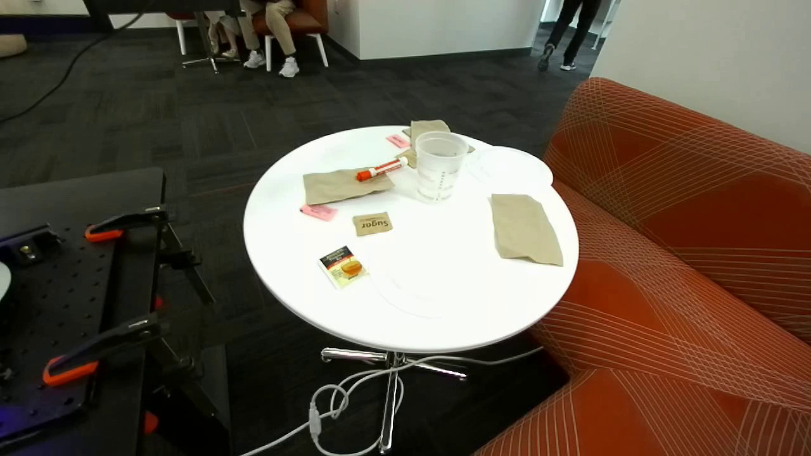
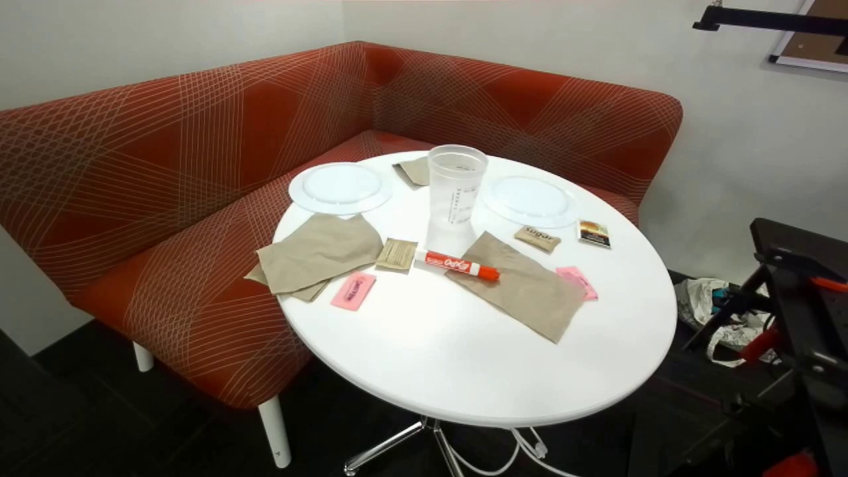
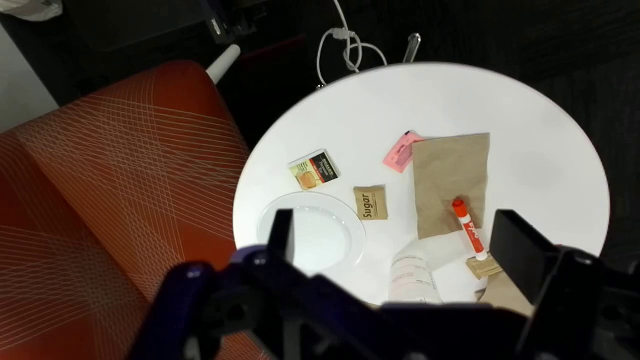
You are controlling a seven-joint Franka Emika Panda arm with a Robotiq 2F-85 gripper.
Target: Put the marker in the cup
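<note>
Jaws are spread wide on gripper [image 3: 394, 237]. Marker [image 2: 457, 264] is laid partly over brown napkin [image 2: 536, 301]; cup [image 2: 456, 189] seen upright nearby.

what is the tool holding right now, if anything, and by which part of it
Nothing is held: the tool stands open in the wrist view, and the red Expo marker lies partly over a brown paper napkin.

One marker [image 2: 457, 264], one cup [image 2: 456, 189], two plates [image 2: 341, 185], five packets [image 2: 397, 255], at least three napkins [image 2: 523, 291], one table [image 2: 430, 348]
</note>
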